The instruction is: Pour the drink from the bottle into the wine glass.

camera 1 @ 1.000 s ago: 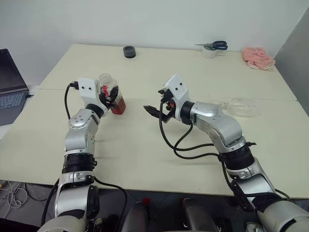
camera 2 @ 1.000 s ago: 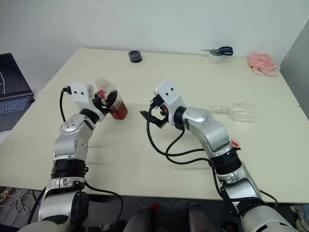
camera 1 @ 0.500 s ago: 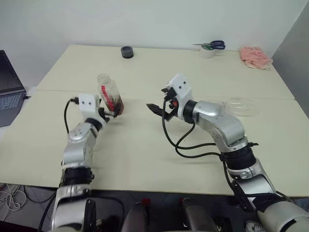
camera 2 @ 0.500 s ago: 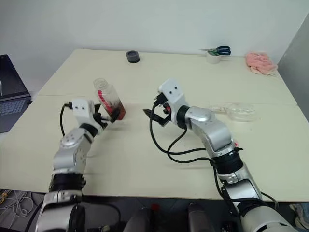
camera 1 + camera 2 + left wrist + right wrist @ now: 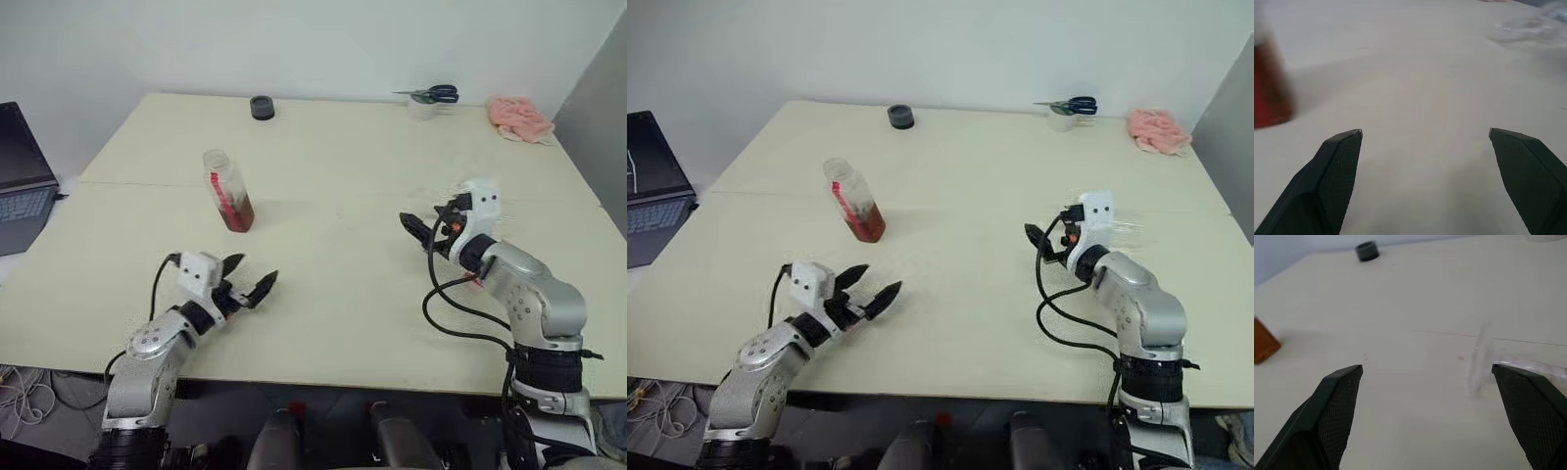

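The bottle (image 5: pixel 226 188) stands upright and uncapped on the table, left of centre, with the reddish-brown drink (image 5: pixel 238 214) in its lower part. My left gripper (image 5: pixel 257 270) is open and empty near the table's front edge, well short of the bottle; the left wrist view shows the drink (image 5: pixel 1268 88) beside one finger. The wine glass (image 5: pixel 1478 366) lies on its side on the right of the table, its round foot facing my right gripper (image 5: pixel 419 227). That gripper is open with nothing between its fingers, just short of the glass.
A small black ring (image 5: pixel 262 106) lies at the table's far edge. Scissors (image 5: pixel 431 94) rest on a tape roll at the back right, beside a pink cloth (image 5: pixel 520 117). A laptop (image 5: pixel 20 176) stands off the left side. A seam (image 5: pixel 323 199) crosses the tabletop.
My left gripper opened, let go of the bottle and drew back toward the front edge; the bottle now stands alone. My right gripper swung right, up to the lying glass.
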Tool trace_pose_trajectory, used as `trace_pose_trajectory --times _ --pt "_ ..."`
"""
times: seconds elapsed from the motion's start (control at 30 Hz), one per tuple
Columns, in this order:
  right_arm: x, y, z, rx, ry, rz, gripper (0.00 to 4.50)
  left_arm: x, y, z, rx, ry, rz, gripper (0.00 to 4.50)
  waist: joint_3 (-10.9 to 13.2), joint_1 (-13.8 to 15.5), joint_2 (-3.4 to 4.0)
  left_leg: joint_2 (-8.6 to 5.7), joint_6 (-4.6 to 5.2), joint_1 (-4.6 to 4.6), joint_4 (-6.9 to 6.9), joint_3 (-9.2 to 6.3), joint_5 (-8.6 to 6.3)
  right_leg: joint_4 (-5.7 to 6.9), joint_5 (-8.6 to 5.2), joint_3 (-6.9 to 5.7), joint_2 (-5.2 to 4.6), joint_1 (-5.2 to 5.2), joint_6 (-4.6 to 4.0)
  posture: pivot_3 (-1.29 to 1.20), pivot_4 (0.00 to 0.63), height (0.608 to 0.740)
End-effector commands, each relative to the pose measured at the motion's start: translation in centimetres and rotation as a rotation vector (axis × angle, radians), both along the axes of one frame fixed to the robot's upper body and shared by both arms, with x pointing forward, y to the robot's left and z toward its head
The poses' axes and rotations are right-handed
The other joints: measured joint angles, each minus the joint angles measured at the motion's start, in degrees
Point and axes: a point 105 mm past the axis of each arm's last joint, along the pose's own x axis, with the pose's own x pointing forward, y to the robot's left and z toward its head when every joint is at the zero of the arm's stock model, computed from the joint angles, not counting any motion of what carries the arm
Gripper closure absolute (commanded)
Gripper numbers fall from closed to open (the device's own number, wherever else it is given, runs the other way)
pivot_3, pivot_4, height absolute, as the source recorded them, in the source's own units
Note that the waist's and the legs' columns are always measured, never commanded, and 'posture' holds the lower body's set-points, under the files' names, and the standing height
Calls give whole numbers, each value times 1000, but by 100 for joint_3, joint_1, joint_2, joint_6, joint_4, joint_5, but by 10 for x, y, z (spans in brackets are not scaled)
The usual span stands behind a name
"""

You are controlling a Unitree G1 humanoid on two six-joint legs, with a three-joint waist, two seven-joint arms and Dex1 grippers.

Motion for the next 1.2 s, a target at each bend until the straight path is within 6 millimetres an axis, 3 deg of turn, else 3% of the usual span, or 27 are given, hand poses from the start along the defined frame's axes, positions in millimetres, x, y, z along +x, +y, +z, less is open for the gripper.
trace_pose_trajectory --times 0.03,0.2,0.37,0.63,1.2 --pt "0 -7 -1 124 10 -93 0 0 -40 27 30 -94 -175 49 0 -17 0 0 0 -1 1 4 0 0 0 4 0 -2 0 0 150 740" --pt "9 -4 -14 374 112 -153 0 6 -61 44 45 -141 -280 49 0 -129 2 6 0 4 -3 10 0 3 15 14 8 -4 -24 0 150 740" --pt "24 0 -9 675 147 -177 0 9 -64 51 65 -160 -330 49 1 -146 5 12 1 4 -6 10 -1 3 16 15 15 -7 -28 0 150 740" --pt "53 2 -2 961 156 -191 0 9 -63 55 40 -163 -332 49 2 -149 6 10 2 0 -6 11 -1 -1 16 14 15 -7 -28 0 150 740" --pt "83 -15 -24 1102 181 -334 0 7 -53 57 48 -164 -274 49 3 -235 8 10 3 0 -6 13 -1 -1 16 18 16 -9 -28 0 150 740"
